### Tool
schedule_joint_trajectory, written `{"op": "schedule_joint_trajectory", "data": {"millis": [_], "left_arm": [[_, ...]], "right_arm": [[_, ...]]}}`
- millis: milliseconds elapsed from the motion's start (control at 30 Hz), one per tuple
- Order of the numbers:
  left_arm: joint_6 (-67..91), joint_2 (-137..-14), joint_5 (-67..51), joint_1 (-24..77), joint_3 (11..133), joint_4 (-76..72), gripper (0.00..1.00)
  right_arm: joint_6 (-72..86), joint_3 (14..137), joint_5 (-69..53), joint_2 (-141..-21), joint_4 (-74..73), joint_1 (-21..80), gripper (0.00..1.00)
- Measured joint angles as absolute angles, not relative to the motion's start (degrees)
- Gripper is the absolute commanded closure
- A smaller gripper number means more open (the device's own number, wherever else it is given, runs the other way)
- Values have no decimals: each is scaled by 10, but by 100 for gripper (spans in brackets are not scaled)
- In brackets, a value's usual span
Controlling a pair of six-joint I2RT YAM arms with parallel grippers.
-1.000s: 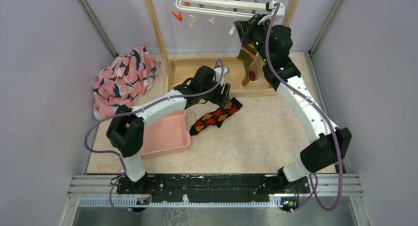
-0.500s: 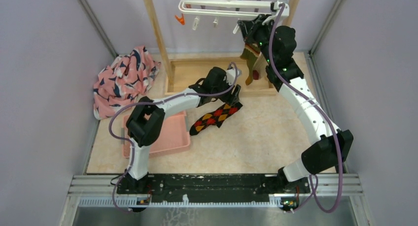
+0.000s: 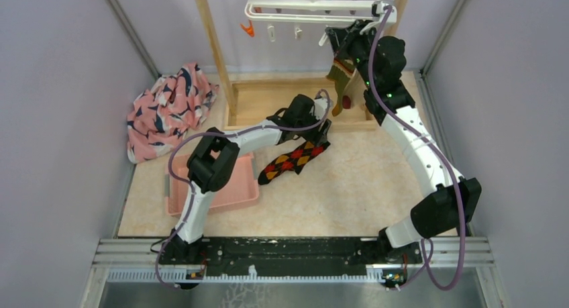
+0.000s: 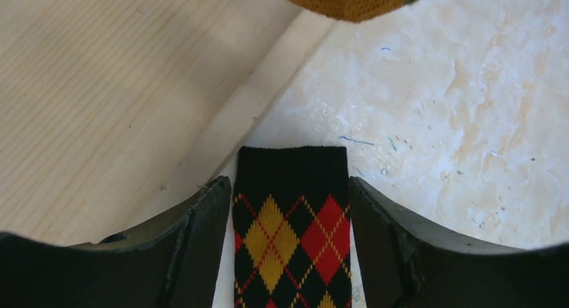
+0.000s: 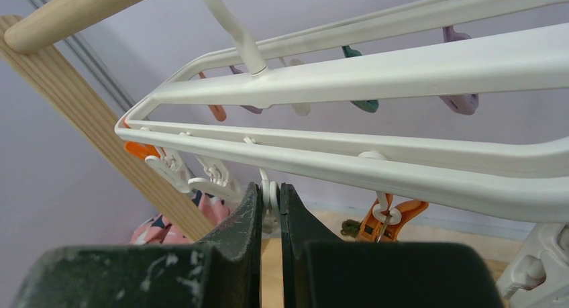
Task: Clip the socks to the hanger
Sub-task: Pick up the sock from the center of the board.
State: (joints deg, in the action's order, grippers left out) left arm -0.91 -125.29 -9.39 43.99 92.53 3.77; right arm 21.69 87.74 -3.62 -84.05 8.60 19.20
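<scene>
black-red-yellow argyle sock [image 3: 294, 157] lies flat on the table [image 3: 376, 180] near the centre of the top view, cuff end toward 2 o'clock, just beside the wooden rack base [image 3: 268, 100]. the left gripper [image 4: 288, 190] stands over that cuff with its jaws wide, straddling the fabric and holding nothing.

the hanger [image 3: 302, 6] hangs at 12 o'clock. the right gripper [image 5: 270, 204] is raised to it, jaws almost together, pinching a white clip [image 5: 270, 187] under the frame. an olive-green striped sock [image 3: 340, 76] dangles just below that gripper. an orange clip carries it.

step in hand, as judged: pick-up of the argyle sock, while the right arm keeps a clip ready.

the next move calls for:
- lower the left gripper until its jaws bracket the cuff edge.
- close on the cuff and lift.
- carry the sock toward 12 o'clock, to the pinched clip.
- grip close to the cuff but leave an edge free to enter the clip mouth.
</scene>
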Motion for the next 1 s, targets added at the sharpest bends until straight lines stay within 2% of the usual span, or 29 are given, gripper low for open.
{"op": "schedule_joint_trajectory", "data": {"millis": [467, 567, 833, 867, 933, 967, 1000], "left_arm": [[8, -1305, -90, 439, 966, 64, 31], [16, -1306, -84, 439, 966, 64, 45], [31, -1310, -78, 430, 964, 57, 76], [33, -1310, -77, 429, 959, 51, 78], [38, -1306, -77, 426, 944, 33, 75], [41, -1303, -78, 425, 934, 22, 70], [45, -1300, -78, 425, 927, 12, 58]], "right_arm": [[222, 870, -43, -835, 94, 185, 100], [222, 870, -44, -835, 95, 185, 100], [223, 870, -45, -835, 95, 182, 100], [223, 870, -45, -835, 95, 182, 100], [223, 870, -45, -835, 95, 182, 100], [223, 870, -45, -835, 95, 182, 100], [223, 870, -45, -835, 95, 182, 100]]}}
